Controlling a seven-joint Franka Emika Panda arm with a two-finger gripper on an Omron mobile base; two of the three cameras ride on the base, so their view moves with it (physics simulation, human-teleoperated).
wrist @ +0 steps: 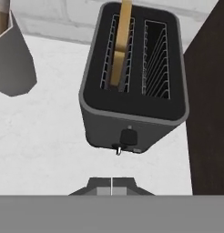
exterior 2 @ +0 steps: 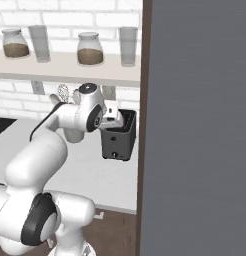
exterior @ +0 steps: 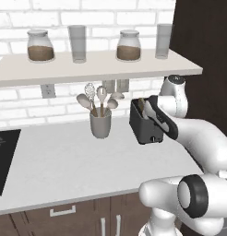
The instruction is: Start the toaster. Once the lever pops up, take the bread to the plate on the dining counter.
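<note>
One bread (wrist: 120, 43) slice stands in the toaster (wrist: 132, 109), hand (wrist: 112, 184) apparently closed.

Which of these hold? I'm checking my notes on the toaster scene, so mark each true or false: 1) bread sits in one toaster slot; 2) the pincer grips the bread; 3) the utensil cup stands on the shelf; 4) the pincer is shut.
1) True: the bread stands in one slot of the toaster; the other slot is empty.
2) False: the pincer holds nothing and sits in front of the toaster.
3) False: the utensil cup stands on the worktop, below the shelf.
4) True: its tips meet.
</note>
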